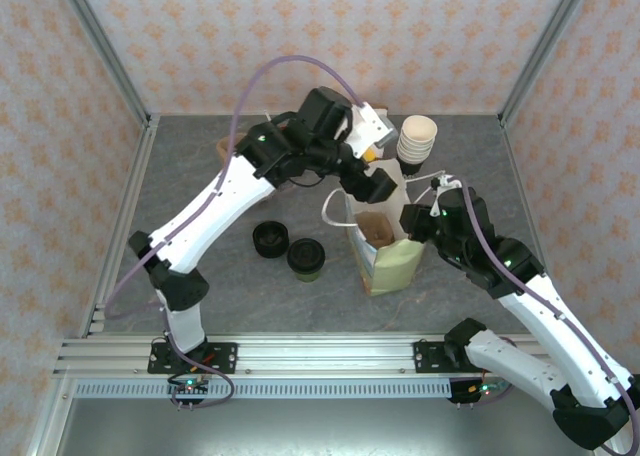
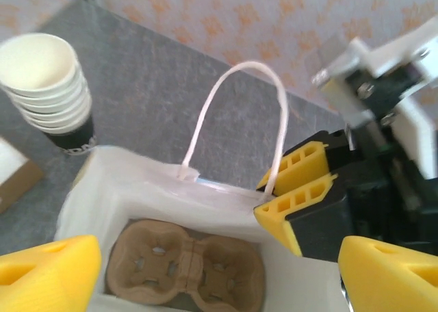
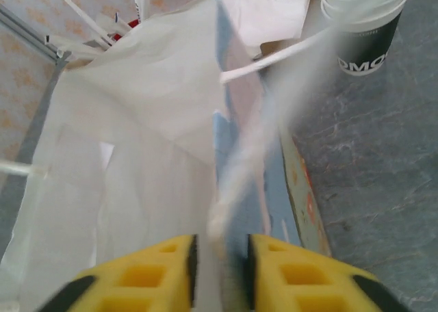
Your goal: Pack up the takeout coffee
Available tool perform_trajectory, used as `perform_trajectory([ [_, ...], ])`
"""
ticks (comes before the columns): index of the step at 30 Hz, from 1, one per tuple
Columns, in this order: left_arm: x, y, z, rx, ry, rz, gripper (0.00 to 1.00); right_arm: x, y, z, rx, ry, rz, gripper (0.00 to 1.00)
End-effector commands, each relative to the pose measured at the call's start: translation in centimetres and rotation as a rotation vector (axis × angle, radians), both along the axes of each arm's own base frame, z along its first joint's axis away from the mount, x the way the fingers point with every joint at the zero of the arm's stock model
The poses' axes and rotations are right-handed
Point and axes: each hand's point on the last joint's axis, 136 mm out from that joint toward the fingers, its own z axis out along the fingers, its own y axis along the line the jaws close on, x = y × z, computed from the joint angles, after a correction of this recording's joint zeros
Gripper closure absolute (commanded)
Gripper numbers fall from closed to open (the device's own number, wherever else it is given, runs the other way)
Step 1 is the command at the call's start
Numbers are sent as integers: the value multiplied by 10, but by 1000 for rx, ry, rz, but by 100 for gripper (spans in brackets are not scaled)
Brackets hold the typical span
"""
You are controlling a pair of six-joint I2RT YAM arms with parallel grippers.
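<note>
In the middle of the desk (image 1: 470,156): a white paper bag (image 1: 395,261) stands upright with its mouth open, and a brown cardboard cup carrier (image 2: 185,264) lies at its bottom.
Takeout coffee (image 1: 306,258): upright on the desk with its black lid on, outside the bag and near its left side, well apart from both claws.
Lid pile (image 1: 270,240): squat and black, just beside the coffee, on the side away from the bag.
Cup stack (image 1: 417,141): nested cups, cream inside, near the bag's far right corner.
Left claw (image 2: 219,278): released, its yellow fingers spread wide above the bag's mouth, grasping nothing.
Right claw (image 3: 220,264): at the bag's right rim, fingers close together with the rim and the foot of the white handle (image 2: 236,72) in the narrow gap. It is slack and not pinching them.
</note>
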Motion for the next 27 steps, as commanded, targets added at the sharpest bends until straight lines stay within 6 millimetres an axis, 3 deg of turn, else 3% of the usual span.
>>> perform_trajectory([
  [1, 6, 39, 49, -84, -49, 178, 9, -4, -12, 5, 38, 13, -76, 58],
  [6, 22, 92, 53, -141, -47, 377, 9, -12, -31, 11, -16, 28, -137, 35],
  [11, 46, 141, 28, -145, -95, 589, 7, -15, -70, 44, -166, -39, -260, 16],
  [14, 58, 158, 9, -148, -126, 699, 7, -14, -90, 60, -252, -75, -331, 8],
  [20, 54, 168, -2, -161, -176, 722, 7, 16, -65, 96, -172, -62, -250, 0],
  [27, 31, 180, -38, -72, -34, 739, 10, 74, -28, 113, 29, 162, -79, 10],
])
